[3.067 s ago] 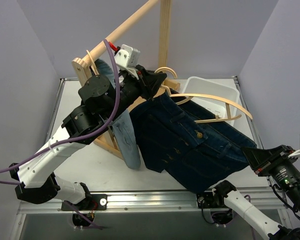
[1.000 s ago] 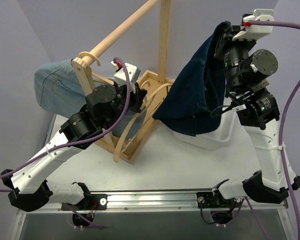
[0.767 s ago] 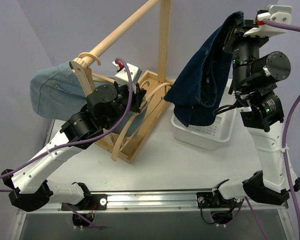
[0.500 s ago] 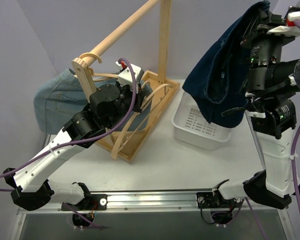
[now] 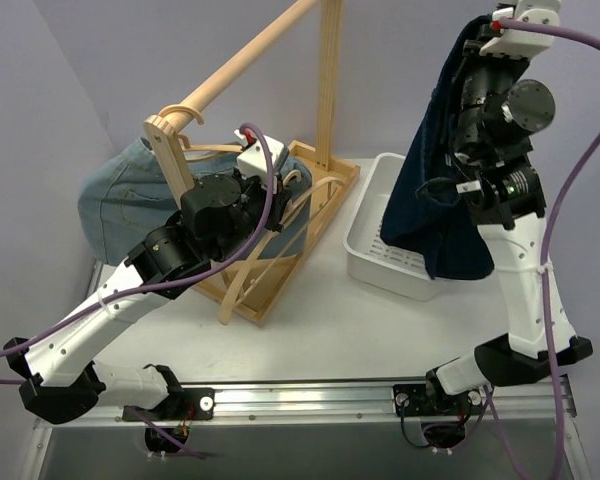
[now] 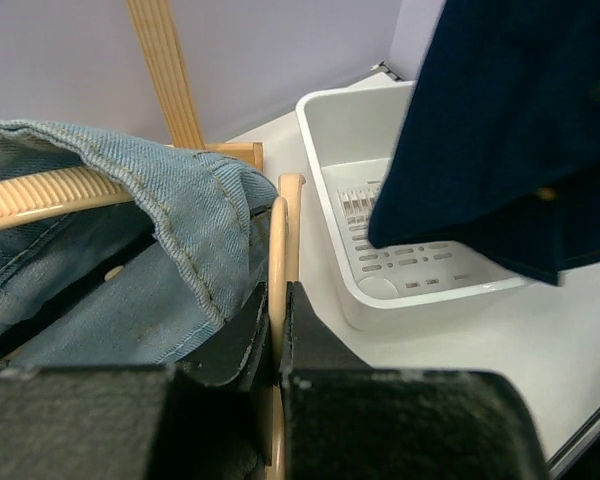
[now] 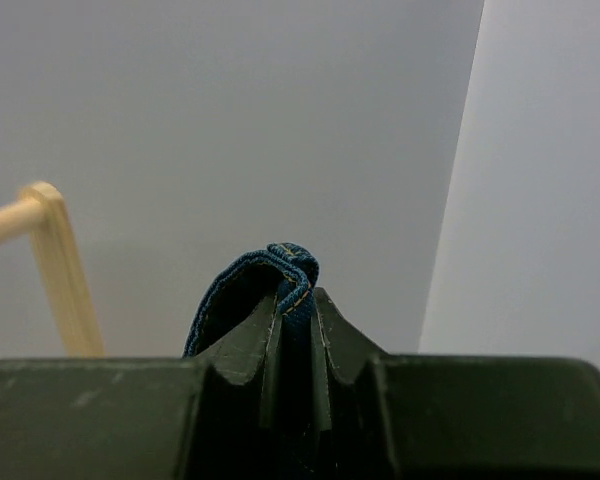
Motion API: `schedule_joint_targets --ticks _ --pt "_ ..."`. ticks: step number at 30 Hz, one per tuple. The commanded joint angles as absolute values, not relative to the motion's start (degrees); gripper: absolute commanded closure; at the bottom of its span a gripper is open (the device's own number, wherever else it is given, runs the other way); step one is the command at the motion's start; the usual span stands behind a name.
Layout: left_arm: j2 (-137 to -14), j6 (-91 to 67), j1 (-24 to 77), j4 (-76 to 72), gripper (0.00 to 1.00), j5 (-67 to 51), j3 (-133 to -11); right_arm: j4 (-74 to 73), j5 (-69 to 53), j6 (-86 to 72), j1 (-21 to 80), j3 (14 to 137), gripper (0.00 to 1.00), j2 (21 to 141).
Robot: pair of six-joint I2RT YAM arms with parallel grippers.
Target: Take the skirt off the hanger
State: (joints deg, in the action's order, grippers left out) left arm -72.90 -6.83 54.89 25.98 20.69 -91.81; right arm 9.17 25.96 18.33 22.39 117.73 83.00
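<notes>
The right claw is pinched tight on a fold of the dark skirt, which hangs free, high on the right, its bottom edge over the white basket. The left claw is squeezed shut on a bare wooden hanger beside the light blue jeans on the wooden rack. The skirt could slip, because only a small fold is held. It could also snag the basket rim if swung low. There is open tabletop near the arms.
</notes>
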Motion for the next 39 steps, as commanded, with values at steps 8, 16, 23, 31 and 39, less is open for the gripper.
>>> schedule_joint_targets --ticks 8,16,23,31,39 --pt "-68.3 -6.5 54.5 25.3 0.98 20.7 -90.4 15.9 25.0 9.6 17.7 105.7 1.00 79.3" --pt "-68.0 -7.0 54.5 25.8 0.98 17.1 -90.5 14.9 33.5 1.9 17.6 81.0 1.00 64.7" --pt "-68.1 -8.1 54.7 27.7 0.98 13.7 -91.7 3.4 32.4 -8.1 17.2 70.0 1.00 60.7" --pt "-69.5 -11.2 54.8 29.0 0.98 8.2 -93.9 -18.1 21.4 -16.1 16.5 75.9 0.25 75.4" --pt "-69.8 -11.3 54.8 33.2 0.98 5.3 -96.1 -24.3 18.3 -19.1 17.1 75.1 0.00 67.2"
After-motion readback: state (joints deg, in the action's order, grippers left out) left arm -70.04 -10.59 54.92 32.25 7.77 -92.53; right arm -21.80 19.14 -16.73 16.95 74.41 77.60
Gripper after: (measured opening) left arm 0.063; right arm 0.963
